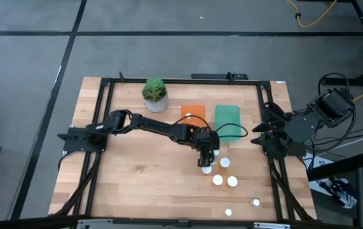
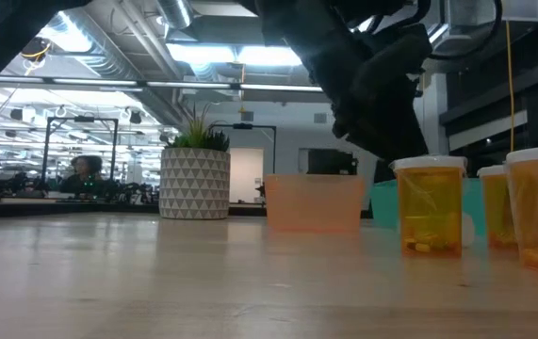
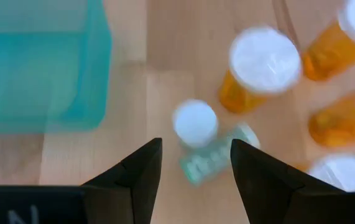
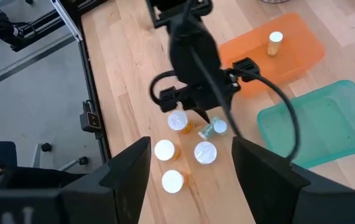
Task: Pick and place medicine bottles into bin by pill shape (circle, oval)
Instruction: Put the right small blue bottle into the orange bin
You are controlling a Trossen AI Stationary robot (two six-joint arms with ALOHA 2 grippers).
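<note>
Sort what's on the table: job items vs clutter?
Job:
- medicine bottles, white caps, one already in the orange bin
- green bin
- left gripper, fingers open above a clear bottle lying on its side
- right gripper, waiting at the table's right edge

Clutter:
- potted plant

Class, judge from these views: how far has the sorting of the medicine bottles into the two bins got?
Done: one bottle stands in the orange bin; the green bin looks empty. In hand: the left gripper hovers open over a small bottle, not yet gripping. Left: that one and the other bottles on the table. The right gripper waits at the table's right edge.
</note>
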